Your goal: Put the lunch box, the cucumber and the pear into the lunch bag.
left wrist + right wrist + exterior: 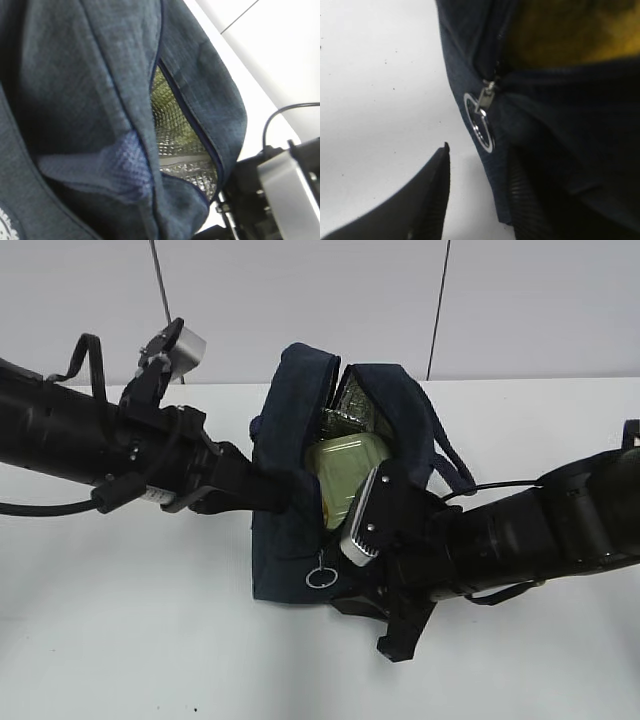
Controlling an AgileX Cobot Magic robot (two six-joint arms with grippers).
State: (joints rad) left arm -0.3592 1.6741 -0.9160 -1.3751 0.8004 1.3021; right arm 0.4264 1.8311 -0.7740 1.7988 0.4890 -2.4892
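Note:
The navy lunch bag stands open mid-table, showing its silver foil lining. The sage-green lunch box lies inside it. My left gripper is at the bag's left wall, with the fabric bunched at its tip. In the left wrist view the bag fills the frame and hides the fingers. My right gripper is open at the bag's front lower corner, just below the ring pull. In the right wrist view its fingers stand apart beside the ring pull. The cucumber and pear are out of view.
The white table runs out on both sides of the bag, with a white wall behind. The bag's loop handle hangs to the right, behind my right arm. A blurred yellow-green surface shows inside the bag's opening.

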